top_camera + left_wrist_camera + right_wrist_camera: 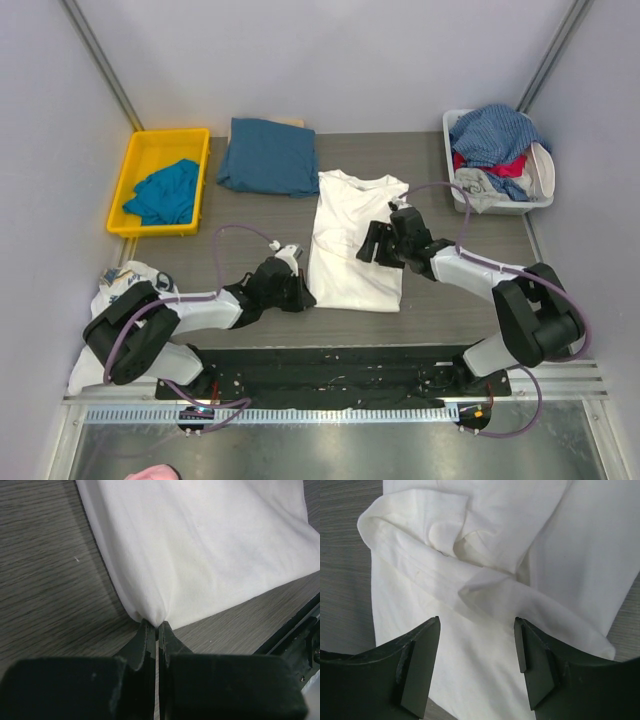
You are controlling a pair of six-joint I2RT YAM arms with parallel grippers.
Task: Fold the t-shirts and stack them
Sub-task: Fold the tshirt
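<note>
Top external view. The white t-shirt (352,240) lies at centre frame on the grey table (250,215), already folded lengthwise into a tall narrow panel. The folded dark blue t-shirt (268,156) rests above and to its left, near the back edge. A yellow bin (140,160) holding a teal garment (163,192) stands at the upper left; a white basket (462,185) of mixed clothes stands at the upper right. The left gripper (296,290) sits at the lower left corner of the white panel. The right gripper (378,243) hovers over the panel's right half, about mid-height.

Left wrist view. The left gripper (157,630) has its fingers pressed together on the corner of the white t-shirt (200,545), and the cloth puckers into the pinch. The table shows at the left of the frame.

Right wrist view. The right gripper (477,650) has its fingers spread, holding nothing. Beneath them the white t-shirt (490,555) shows a tucked sleeve and layered creases.

Step in hand, as judged: the crosswise fold of the white t-shirt. The next move calls for the right gripper to descend and close on the opposite hem corner, then for both arms to carry the hem toward the collar evenly. Stacking with the blue t-shirt remains undone.
</note>
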